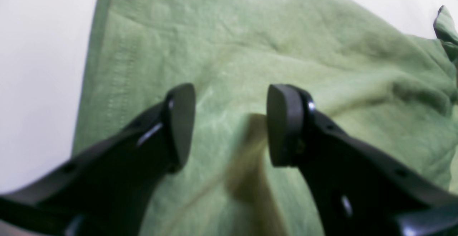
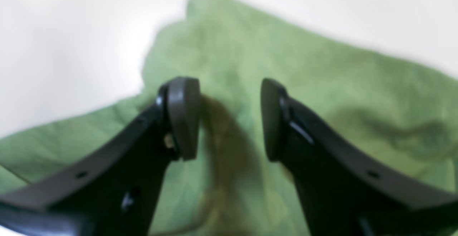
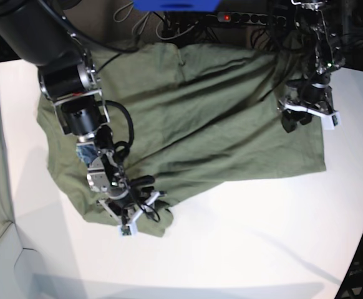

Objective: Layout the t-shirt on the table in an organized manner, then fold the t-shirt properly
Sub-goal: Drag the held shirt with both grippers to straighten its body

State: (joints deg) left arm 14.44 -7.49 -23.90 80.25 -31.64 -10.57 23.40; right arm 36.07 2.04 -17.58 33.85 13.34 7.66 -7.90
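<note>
- The plain olive-green cotton t-shirt (image 3: 188, 118) lies spread but rumpled over the far half of the smooth white worktop (image 3: 262, 237), with creases running across its middle.
- My left gripper (image 1: 230, 125) hangs just above the cloth with its jaws apart and nothing between them; only wrinkled green fabric shows in the gap.
- In my left wrist view a straight stitched edge of the shirt runs down the left side, with bare white worktop beyond it.
- In the base view that gripper (image 3: 294, 118) sits near the shirt's edge on the view's right side; white surface lies open beyond that edge.
- My right gripper (image 2: 229, 119) also has its jaws parted and holds nothing, poised over the fabric.
- In my right wrist view, which is blurred, the shirt's uneven edge curves just beyond the fingertips, with clear white worktop past it.
- In the base view this gripper (image 3: 138, 208) is at the shirt's near bunched edge on the view's left.
- The near part of the worktop, up to its curved rim, is bare.
</note>
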